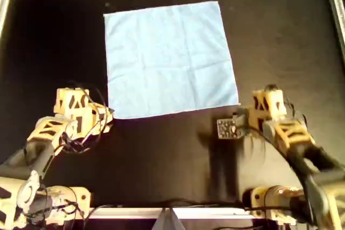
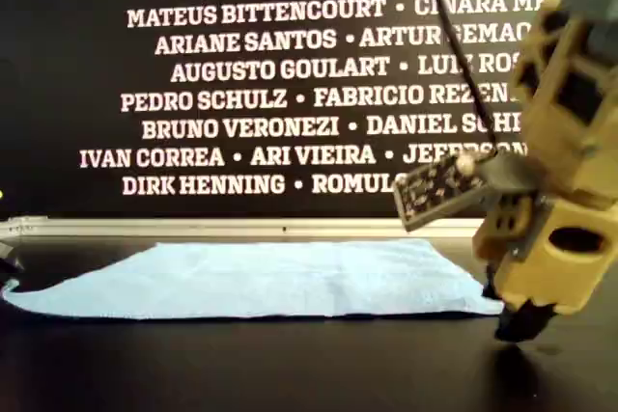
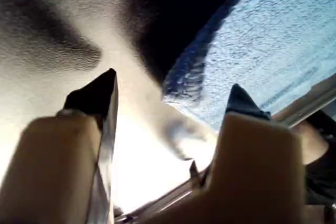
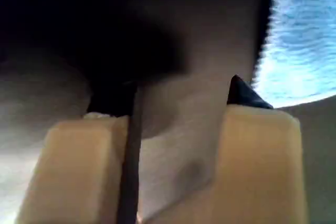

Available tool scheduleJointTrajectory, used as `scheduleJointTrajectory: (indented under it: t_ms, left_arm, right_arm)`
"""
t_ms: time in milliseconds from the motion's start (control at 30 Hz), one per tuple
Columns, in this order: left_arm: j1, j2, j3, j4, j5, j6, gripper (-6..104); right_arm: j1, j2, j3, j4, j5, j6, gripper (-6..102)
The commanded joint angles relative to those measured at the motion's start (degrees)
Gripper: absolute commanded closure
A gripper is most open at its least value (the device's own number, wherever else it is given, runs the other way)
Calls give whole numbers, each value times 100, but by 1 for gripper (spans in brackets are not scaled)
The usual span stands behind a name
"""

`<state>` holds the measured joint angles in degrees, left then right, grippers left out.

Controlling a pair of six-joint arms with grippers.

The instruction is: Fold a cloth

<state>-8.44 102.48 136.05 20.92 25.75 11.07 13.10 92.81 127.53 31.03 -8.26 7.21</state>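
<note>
Both grippers wide open and empty, each at a near corner of the flat cloth.

Left gripper (image 3: pixel 170 95): jaws spread wide, nothing between them; a cloth (image 1: pixel 170 57) corner lies just ahead of the gap on the black table (image 1: pixel 48 36), not gripped. Right gripper (image 4: pixel 181 93): jaws also well apart, holding nothing; cloth edge shows beyond one fingertip. Whether either tip touches the fabric or table cannot be told. Cloth lies spread flat, light blue, at the middle of the table in the overhead view, left gripper (image 1: pixel 105 114) by its lower-left corner, right gripper (image 1: pixel 253 106) by its lower-right one. Exterior view: right gripper (image 2: pixel 521 320) low at the cloth's (image 2: pixel 261 277) right end, arm cut off by the frame; wall lettering (image 2: pixel 290 74) behind partly blocked. Wrist views blurred, glare on the table.
</note>
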Motion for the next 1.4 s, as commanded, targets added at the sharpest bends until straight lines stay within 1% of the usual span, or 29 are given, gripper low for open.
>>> scheduleJointTrajectory:
  t_ms: [0,67,100,167,267,300,400,467,500,767,933,1133,1233,1367]
  left_arm:
    - [-149,18,-448,-97,9,35,23]
    - [-149,-176,-598,-97,9,35,23]
    - [-149,-290,-686,-97,9,35,23]
    - [-149,-615,-870,-97,9,35,23]
    - [-149,-1248,-1169,-88,9,9,23]
    - [-149,-1380,-1257,-88,9,-53,23]
    - [-149,-1644,-1459,-79,79,-70,23]
    - [-149,-1652,-1503,-79,88,-44,24]
    - [-149,-1679,-1503,-79,88,18,25]
    - [-141,-1811,-1600,-79,88,18,25]
    - [-141,-1714,-1547,-79,88,-62,24]
    - [-149,-1670,-1485,35,114,-70,25]
    - [-185,-1538,-1485,35,114,-70,25]
    - [-185,-1600,-1503,35,114,-70,25]
  right_arm:
    - [-9,-448,-870,-246,-53,-35,28]
    - [-9,-703,-1160,-246,-53,-18,28]
    - [-9,-747,-1230,-246,-53,53,29]
    - [-9,-817,-1266,-246,-53,70,29]
    - [-9,-896,-1266,-246,-53,70,29]
    - [-9,-914,-1266,-246,-53,70,28]
    - [-18,-923,-1310,-255,-53,70,28]
    - [-26,-940,-1406,-255,-53,70,28]
    - [-18,-949,-1468,-255,-53,70,28]
    - [-18,-1371,-1898,-255,-53,70,29]
    - [-9,-1424,-1934,-255,-62,70,29]
    - [70,-1433,-1934,-255,-62,70,30]
    - [105,-1433,-1925,-255,-62,70,32]
    - [105,-1424,-1934,-255,-62,79,41]
